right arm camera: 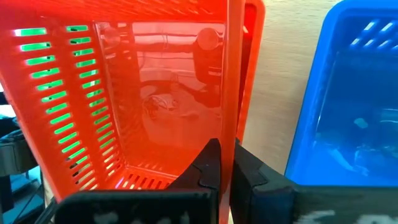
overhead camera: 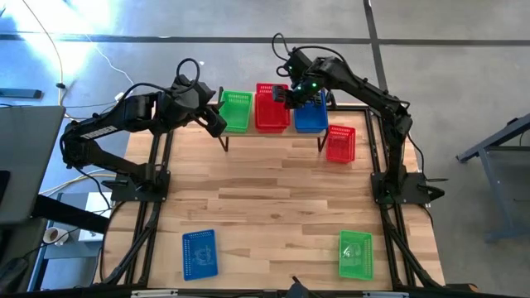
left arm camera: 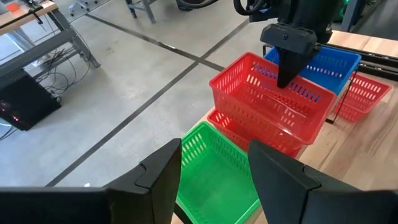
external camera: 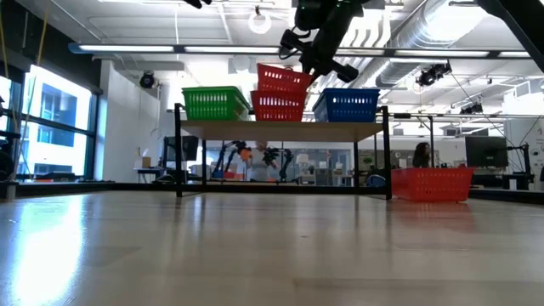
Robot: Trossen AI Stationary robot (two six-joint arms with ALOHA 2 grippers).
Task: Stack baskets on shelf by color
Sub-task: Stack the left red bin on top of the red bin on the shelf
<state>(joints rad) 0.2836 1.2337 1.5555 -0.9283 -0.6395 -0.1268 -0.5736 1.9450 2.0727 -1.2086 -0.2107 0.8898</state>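
On the shelf (overhead camera: 273, 132) at the table's far side stand a green basket (overhead camera: 236, 110), a red basket (external camera: 276, 106) and a blue basket (overhead camera: 310, 116). A second red basket (external camera: 283, 79) sits tilted above the first, and my right gripper (right arm camera: 227, 168) is shut on it. My left gripper (overhead camera: 219, 124) hangs open beside the green basket (left arm camera: 211, 180), touching nothing. A third red basket (overhead camera: 340, 142) rests on the table right of the shelf. A blue basket (overhead camera: 199, 253) and a green basket (overhead camera: 355, 254) lie near the front edge. My right gripper pinches the upper red basket's long side wall (right arm camera: 229, 112), the one next to the blue basket, one finger inside and one outside. The fingers (left arm camera: 289, 65) come from above, slanting down. The basket is tilted, its underside at the lower red basket's rim (left arm camera: 227, 124).
The shelf's black legs (overhead camera: 224, 142) stand on the wooden tabletop (overhead camera: 273, 199), whose middle lies bare. Black frame rails (overhead camera: 153, 207) run along both sides of the table. Beyond the far edge is grey floor.
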